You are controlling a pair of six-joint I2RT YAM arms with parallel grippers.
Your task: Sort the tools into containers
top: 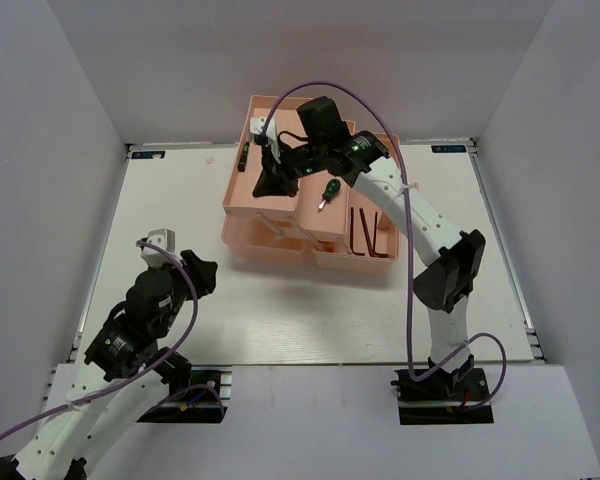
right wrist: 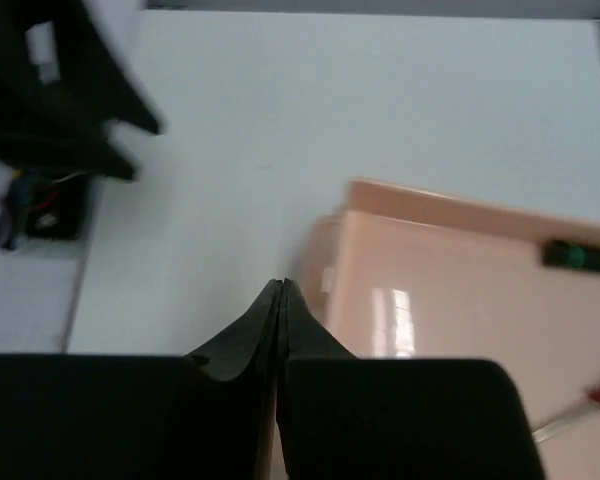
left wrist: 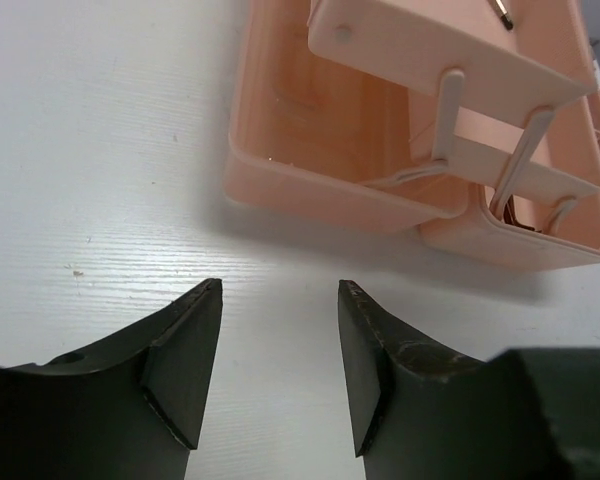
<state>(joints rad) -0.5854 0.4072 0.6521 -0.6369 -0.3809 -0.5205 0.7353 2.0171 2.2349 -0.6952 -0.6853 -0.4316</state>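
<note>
- Our right claw (right wrist: pixel 282 300) is pinched shut, pads touching, with nothing between them. It hangs over the left part of the salmon-pink toolbox (top: pixel 250 240).
- The green-handled screwdriver (top: pixel 328 190) lies in a middle tray, close by on that claw's right. Its long axis runs roughly far-to-near, with the handle far and the shaft tip near.
- The right arm is far nearer. Our left claw (left wrist: pixel 280 370) stands open and empty over the table (left wrist: pixel 100 150), apart from the box's near left corner.
- The dark hex keys (top: pixel 365 232) lie in the near right compartment, long legs running far-to-near.
- The box is glossy moulded plastic, thin-walled and round-cornered, its tiers hung on slim links. The screwdriver has a stubby dark handle with a green band and a thin metal shaft. The table is matte white and finely grained.
- We judge that any pick needs the jaws opened first and set across that axis.
</note>
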